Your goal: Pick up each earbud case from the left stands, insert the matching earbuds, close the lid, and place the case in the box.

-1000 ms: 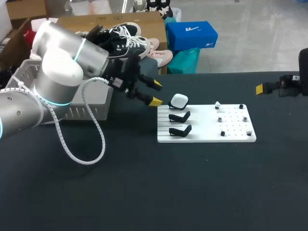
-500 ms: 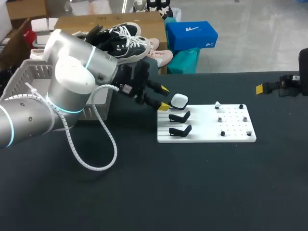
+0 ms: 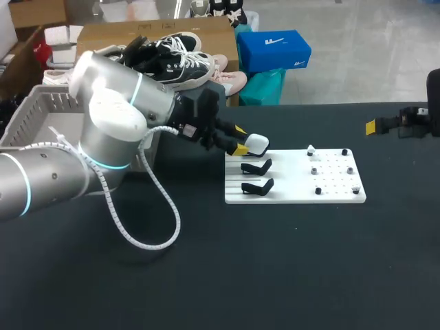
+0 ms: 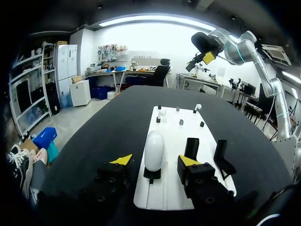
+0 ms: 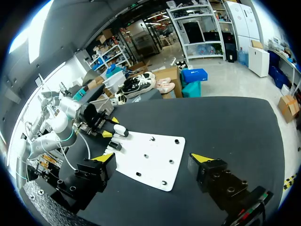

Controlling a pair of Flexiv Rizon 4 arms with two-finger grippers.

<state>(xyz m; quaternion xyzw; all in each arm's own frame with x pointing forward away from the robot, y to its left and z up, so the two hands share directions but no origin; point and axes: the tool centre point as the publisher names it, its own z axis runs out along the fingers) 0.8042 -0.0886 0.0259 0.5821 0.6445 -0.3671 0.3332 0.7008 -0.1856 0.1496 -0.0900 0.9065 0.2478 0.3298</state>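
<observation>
Barely begun, I judge: the white case [image 4: 154, 149] sits on its stand [image 4: 151, 175] at the board's [image 3: 330, 194] far left corner, lid shut, not yet lifted. The left tool [image 4: 155, 160] is released, one finger either side with gaps showing. The case stands on edge, long axis roughly upright, narrow side toward that tool. The right tool [image 5: 153, 157] hangs released and empty near the desk's [image 3: 275, 275] right edge.

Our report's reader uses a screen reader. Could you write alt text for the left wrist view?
The left gripper, open, has a white case upright between its fingers, untouched, on a stand on a white board. Two empty black stands sit beside it.
</observation>
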